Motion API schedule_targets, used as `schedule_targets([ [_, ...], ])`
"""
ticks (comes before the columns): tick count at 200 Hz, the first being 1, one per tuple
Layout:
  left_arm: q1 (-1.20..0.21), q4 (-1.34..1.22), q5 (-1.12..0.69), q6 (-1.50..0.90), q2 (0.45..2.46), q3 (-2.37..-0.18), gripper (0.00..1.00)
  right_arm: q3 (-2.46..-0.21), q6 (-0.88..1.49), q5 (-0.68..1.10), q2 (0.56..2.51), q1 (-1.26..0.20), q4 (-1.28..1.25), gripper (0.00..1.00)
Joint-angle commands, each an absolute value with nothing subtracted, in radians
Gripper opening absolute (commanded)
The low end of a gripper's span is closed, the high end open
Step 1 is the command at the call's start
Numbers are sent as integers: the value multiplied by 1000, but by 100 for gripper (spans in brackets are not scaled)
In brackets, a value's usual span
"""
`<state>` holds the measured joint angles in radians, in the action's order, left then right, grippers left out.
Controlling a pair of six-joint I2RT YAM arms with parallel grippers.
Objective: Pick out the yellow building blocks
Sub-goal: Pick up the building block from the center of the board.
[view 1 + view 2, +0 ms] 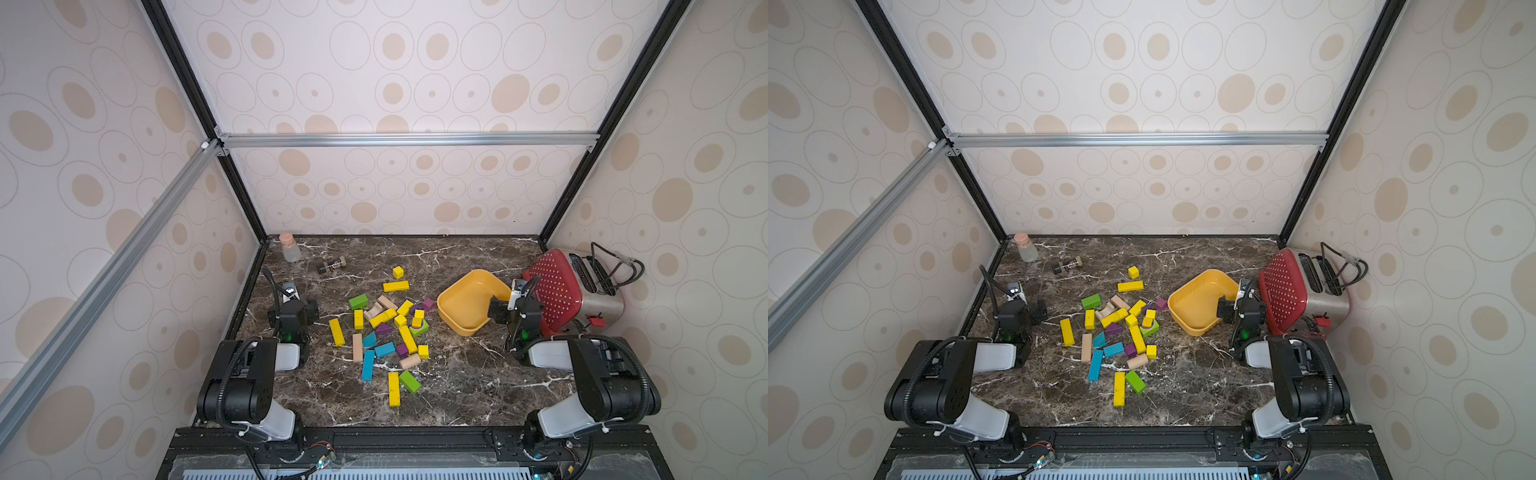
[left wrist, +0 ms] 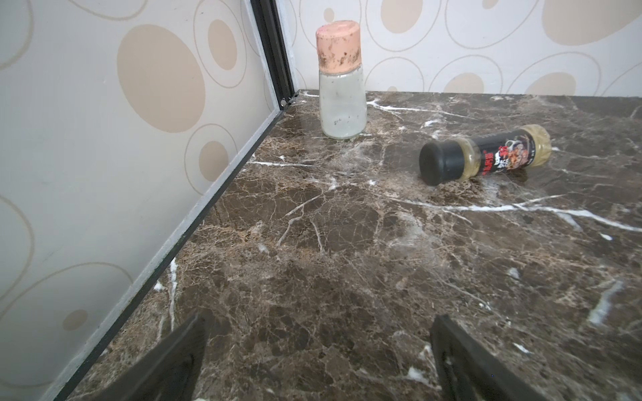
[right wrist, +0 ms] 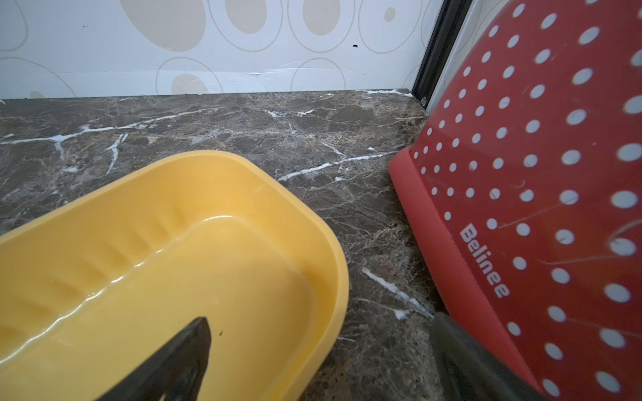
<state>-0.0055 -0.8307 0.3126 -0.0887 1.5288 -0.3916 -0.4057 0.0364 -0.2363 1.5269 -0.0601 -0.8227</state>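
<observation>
Yellow wood, about a dozen pieces, none picked out yet. The yellow blocks (image 1: 407, 338) all lie on the marble table (image 1: 478, 374) between my two grippers, mixed with green, blue, purple and bare-wood blocks. Closest to my base is a long bar (image 1: 394, 388), just beside a green block (image 1: 409, 381). Further out is the main heap. Past it a short bar (image 1: 396, 286) and a cube (image 1: 398, 272) sit apart from the heap. The bowl (image 1: 457, 305) is empty, so I judge progress as nil, with every yellow piece left to do.

Pose: both arms are folded low, elbows back by the base, wrists forward, neither over the heap.

My left gripper (image 2: 319, 319) has its jaws spread wide with nothing between them, low over bare table. The heap is off to its right. Ahead of it lies a spice bottle (image 2: 484, 156) on its side, and beyond that a shaker (image 2: 342, 83) stands upright in the corner.

My right gripper (image 3: 321, 319) also has its jaws spread wide and holds nothing. One finger is over the bowl and the other is next to the red toaster (image 3: 538, 208). The heap is to its left.
</observation>
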Motion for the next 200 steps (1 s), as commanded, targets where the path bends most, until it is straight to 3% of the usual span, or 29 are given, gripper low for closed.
schedule_targets([
  [1, -6, -860, 321, -71, 1539, -416, 99, -409, 25, -235, 1538, -68, -822, 100],
  [91, -5, -861, 323, -72, 1532, -417, 97, -391, 39, -267, 1528, -68, -846, 100],
  [127, -6, -544, 305, -63, 1419, -533, 91, -372, 32, -257, 1467, -68, -834, 97],
  [162, -17, -507, 329, -65, 1337, -541, 90, -425, 25, -252, 1375, -68, -658, 95],
  [200, -71, -447, 322, -97, 1228, -565, 89, -570, 68, -183, 1262, -76, -286, 92],
])
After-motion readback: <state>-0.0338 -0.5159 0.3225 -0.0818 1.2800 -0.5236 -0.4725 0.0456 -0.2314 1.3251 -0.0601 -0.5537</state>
